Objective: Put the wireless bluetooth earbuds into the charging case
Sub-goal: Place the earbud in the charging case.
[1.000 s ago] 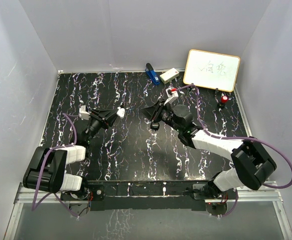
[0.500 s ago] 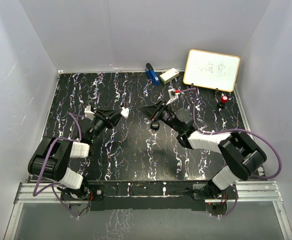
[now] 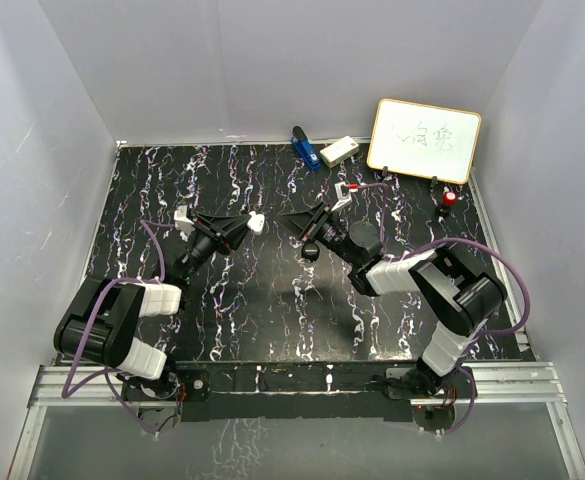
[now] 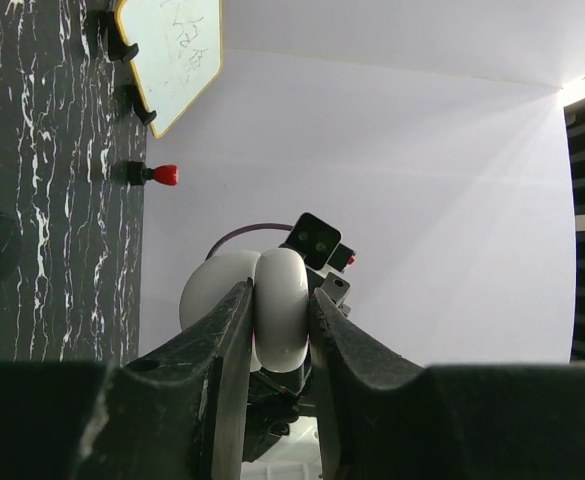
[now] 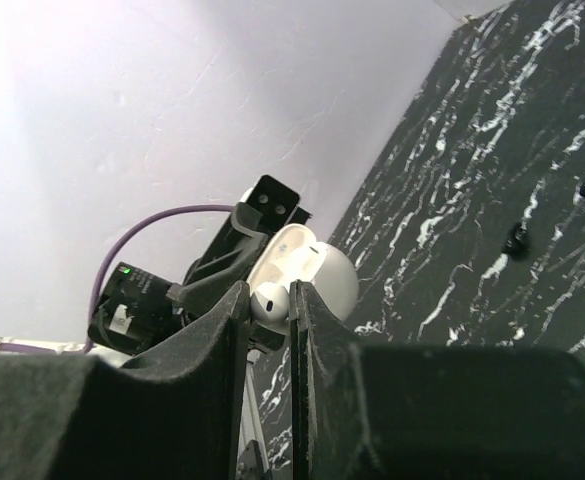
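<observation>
While both arms reach inward over the black marbled table (image 3: 172,190), their grippers meet almost tip to tip near its middle.

Left gripper (image 3: 242,227): jaws clamped on the charging case (image 3: 256,223), a rounded white shell. In the left wrist view both fingers (image 4: 227,345) press its flanks, and the case shows as two white lobes, so the lid appears swung open.

Right gripper (image 5: 269,292): jaws closed on one earbud (image 5: 271,298), a tiny white piece pinched at the very fingertips. From the right wrist view the earbud sits directly in front of the case's open side. Whether it touches the case cannot be told. It is too small to make out from the top camera.

Elsewhere on the table:
- A whiteboard (image 3: 424,140) with writing on it stands at the far right corner.
- A red-capped item (image 3: 450,199) sits near the whiteboard's foot.
- A blue object (image 3: 301,146) and a white box (image 3: 339,150) lie side by side at the far edge.
- A small black piece (image 3: 310,252) rests on the surface just near-side of the right gripper.

Purple cables (image 3: 532,290) loop along both arms.
</observation>
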Robot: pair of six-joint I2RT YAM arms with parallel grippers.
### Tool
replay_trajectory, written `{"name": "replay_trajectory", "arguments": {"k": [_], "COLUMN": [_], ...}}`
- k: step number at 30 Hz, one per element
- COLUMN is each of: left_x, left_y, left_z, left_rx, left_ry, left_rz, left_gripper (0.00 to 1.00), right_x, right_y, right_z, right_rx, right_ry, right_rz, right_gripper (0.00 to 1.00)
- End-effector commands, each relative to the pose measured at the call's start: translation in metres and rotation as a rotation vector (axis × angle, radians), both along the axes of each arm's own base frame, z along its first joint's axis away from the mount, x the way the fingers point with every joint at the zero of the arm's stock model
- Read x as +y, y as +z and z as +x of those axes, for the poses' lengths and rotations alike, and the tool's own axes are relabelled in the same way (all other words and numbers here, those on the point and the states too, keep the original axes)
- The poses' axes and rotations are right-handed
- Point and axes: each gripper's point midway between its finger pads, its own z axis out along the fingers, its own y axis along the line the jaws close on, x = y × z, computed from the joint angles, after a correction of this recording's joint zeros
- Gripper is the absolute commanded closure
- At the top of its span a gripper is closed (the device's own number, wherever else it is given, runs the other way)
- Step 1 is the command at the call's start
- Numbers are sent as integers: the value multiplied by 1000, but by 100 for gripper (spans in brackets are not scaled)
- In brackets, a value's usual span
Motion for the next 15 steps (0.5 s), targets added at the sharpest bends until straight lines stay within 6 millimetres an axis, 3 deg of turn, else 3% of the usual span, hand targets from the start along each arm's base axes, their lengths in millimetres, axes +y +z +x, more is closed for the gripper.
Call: {"name": "replay_trajectory", "arguments": {"k": [1, 15], "left_x": [-4, -18], "left_y": [40, 38], "left_z": [-3, -1], "left_rx": [-143, -150], "left_ry": [-19, -55], "left_rz": [-27, -25], "left_gripper": [100, 100], "right_x": [-2, 2], "right_y": [49, 58], "right_z": [-4, -2], "right_rx": [-110, -122], "right_ry": [20, 35], "right_rz": [122, 148], "right_gripper": [100, 100]}}
